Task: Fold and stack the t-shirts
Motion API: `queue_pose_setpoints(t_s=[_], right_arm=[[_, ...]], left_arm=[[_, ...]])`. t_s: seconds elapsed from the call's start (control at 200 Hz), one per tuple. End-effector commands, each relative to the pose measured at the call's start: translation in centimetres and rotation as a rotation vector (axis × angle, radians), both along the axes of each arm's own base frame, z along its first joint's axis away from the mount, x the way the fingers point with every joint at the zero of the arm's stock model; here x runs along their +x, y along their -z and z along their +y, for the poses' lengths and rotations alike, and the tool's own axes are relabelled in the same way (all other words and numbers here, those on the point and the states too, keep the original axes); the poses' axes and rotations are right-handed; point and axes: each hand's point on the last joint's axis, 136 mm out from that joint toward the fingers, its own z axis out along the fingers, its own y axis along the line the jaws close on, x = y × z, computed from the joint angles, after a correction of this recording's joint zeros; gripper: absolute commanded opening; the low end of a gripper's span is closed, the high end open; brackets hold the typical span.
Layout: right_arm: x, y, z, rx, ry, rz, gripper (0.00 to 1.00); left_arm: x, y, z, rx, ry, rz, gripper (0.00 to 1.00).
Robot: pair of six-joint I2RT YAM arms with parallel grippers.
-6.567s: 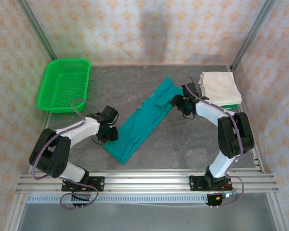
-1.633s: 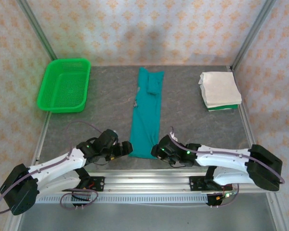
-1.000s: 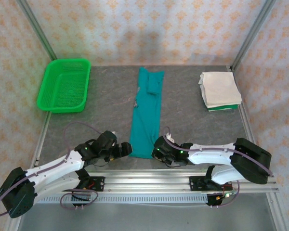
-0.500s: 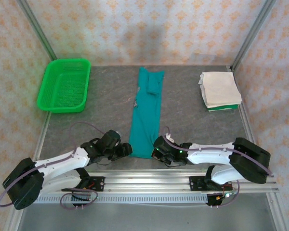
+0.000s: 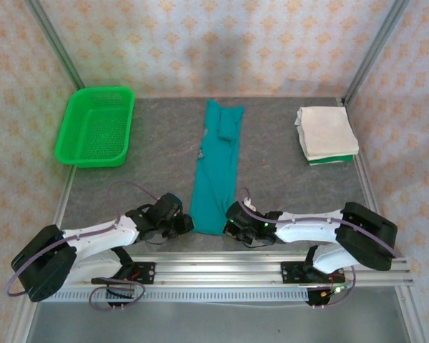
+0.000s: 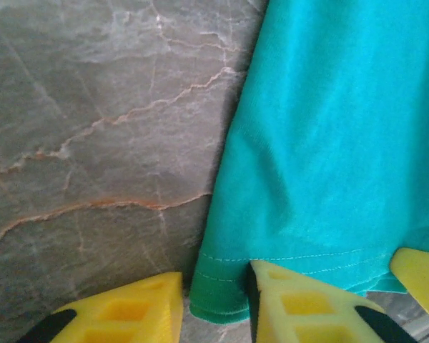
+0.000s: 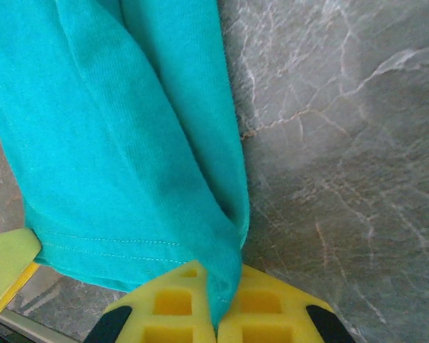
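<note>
Right gripper is clamping tight on one near hem corner of the narrow, lengthwise-folded teal cloth t-shirt, with the rest of the strip running away ahead of its closed jaws. Left gripper is standing with its yellow jaws apart, the other hem corner lying flat on the grey marbled tabletop in the gap between them (not pinched yet, sitting nearer the right-hand finger). Judging that it should be biting past the stitched hem and catching every layer before both grippers are lifting level and carrying the edge forward together.
</note>
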Motion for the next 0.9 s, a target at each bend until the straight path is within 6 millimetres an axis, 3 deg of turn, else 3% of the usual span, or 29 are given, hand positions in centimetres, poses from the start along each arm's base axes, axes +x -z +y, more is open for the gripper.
queue_pose_setpoints(t_s=[0.0, 0.13, 0.21, 0.31, 0.425, 0.766, 0.846, 0.896], right_arm=[[0.3, -0.4, 0.6, 0.005, -0.012, -0.012, 0.00], [0.2, -0.5, 0.5, 0.002, -0.017, -0.012, 0.00], [0.3, -0.8, 0.5, -0.004, -0.022, -0.018, 0.00], [0.3, -1.0, 0.4, -0.009, -0.025, -0.023, 0.00], [0.2, -0.8, 0.4, -0.012, -0.028, -0.017, 0.00], [0.3, -1.0, 0.2, -0.016, -0.025, -0.021, 0.00], [0.2, -1.0, 0.1, -0.016, -0.022, -0.020, 0.00], [0.2, -0.9, 0.0, -0.017, -0.021, -0.020, 0.00]], left_arm=[[0.8, -1.1, -1.5, -0.047, 0.018, -0.029, 0.24], [0.9, -1.3, -1.8, -0.056, 0.022, -0.035, 0.14], [1.0, -1.8, -1.9, -0.065, 0.023, -0.043, 0.13], [1.2, -2.5, -2.0, -0.073, 0.020, -0.055, 0.28], [1.3, -2.7, -1.9, -0.070, 0.019, -0.063, 0.29], [1.0, -1.2, -0.9, -0.019, 0.002, -0.043, 0.07], [0.7, -0.7, -0.1, 0.024, -0.003, -0.035, 0.08], [0.6, -0.4, 0.2, 0.043, -0.006, -0.028, 0.17]])
